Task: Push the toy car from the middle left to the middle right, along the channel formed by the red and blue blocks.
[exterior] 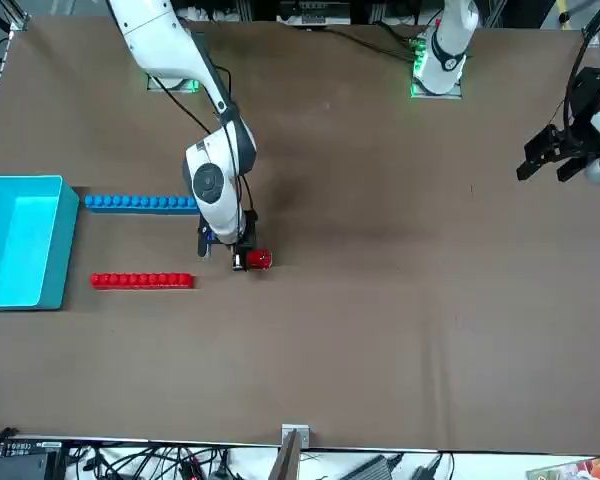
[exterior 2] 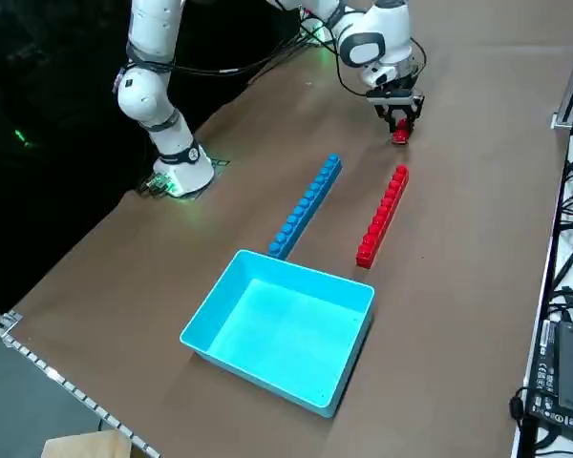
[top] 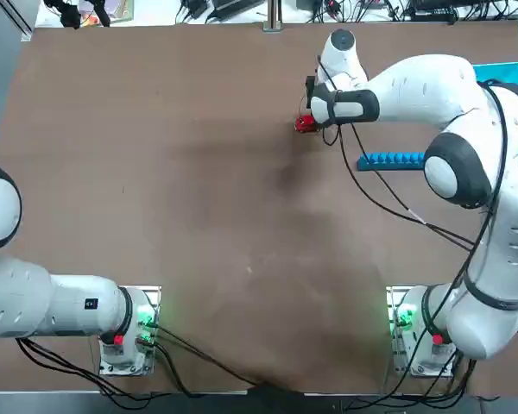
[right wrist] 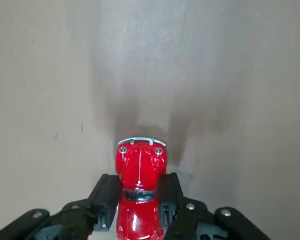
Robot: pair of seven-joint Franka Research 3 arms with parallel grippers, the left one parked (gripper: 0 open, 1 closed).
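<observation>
The toy car [right wrist: 140, 192] is gripped between the fingers of the right claw [right wrist: 141, 200], closed just to its width, at the upper right of the top view. In the front view, the blue blocks [exterior: 140, 204] and red blocks [exterior: 142, 281] lie apart on the surface [exterior: 380, 330], left of the car.

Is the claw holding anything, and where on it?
The right claw has the toy car gripped by its sides, around the cabin windows, behind the hood.
</observation>
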